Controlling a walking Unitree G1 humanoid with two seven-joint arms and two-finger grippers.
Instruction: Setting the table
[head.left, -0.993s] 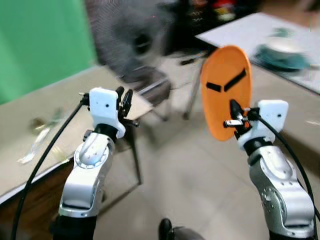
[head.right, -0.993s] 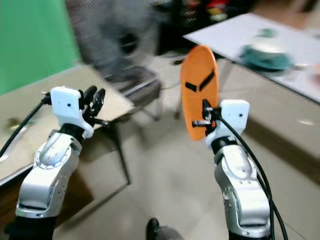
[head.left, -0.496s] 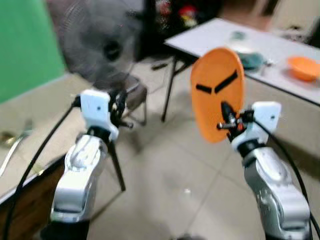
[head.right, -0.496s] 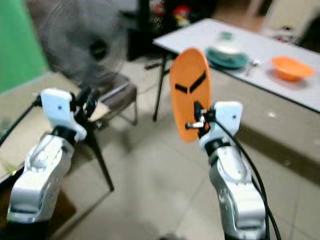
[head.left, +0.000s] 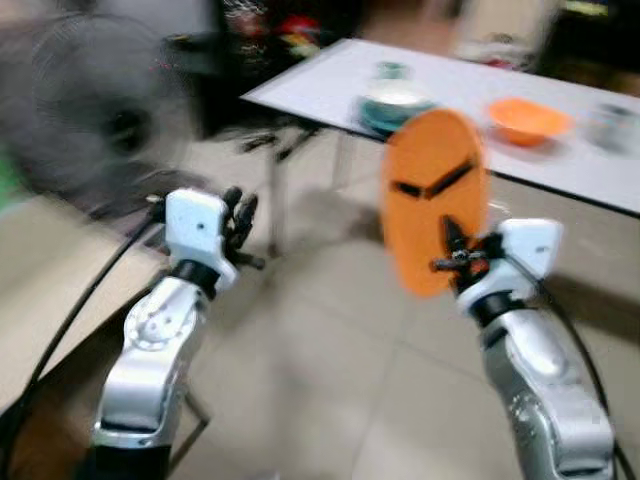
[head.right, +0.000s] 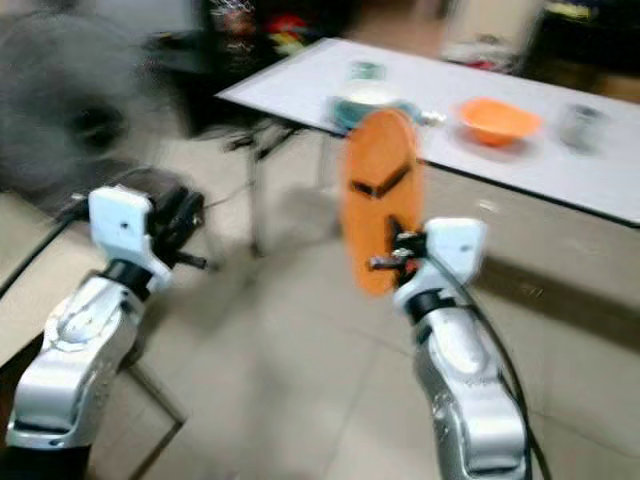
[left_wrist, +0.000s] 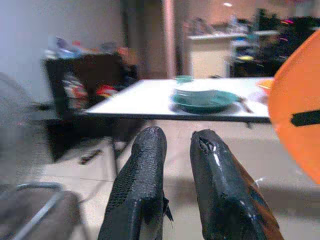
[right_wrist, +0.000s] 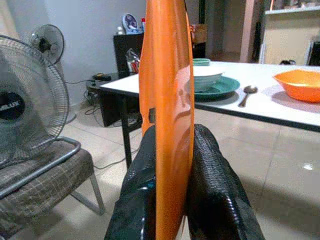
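My right gripper (head.left: 452, 260) is shut on the lower edge of an orange plate (head.left: 434, 198), held upright at chest height; the right wrist view sees the plate (right_wrist: 168, 100) edge-on between the two fingers (right_wrist: 210, 165). My left gripper (head.left: 240, 212) is raised on the left, its fingers (left_wrist: 145, 170) close together with nothing between them. Ahead stands a white table (head.left: 330, 85) carrying a teal plate with a white bowl (head.left: 396, 103), a spoon (right_wrist: 248, 93), an orange bowl (head.left: 528, 118) and a grey cup (head.left: 612, 122).
A standing fan (head.left: 95, 120) and a chair (right_wrist: 40, 170) are on the left, with a beige tabletop edge (head.left: 40, 300) near my left arm. Dark shelves (head.left: 270, 30) stand behind the white table. Tiled floor (head.left: 320, 360) lies open ahead.
The camera has swung right, so the white table has come closer and more central while the fan and chair slid left. Both arms keep their pose, the plate still held.
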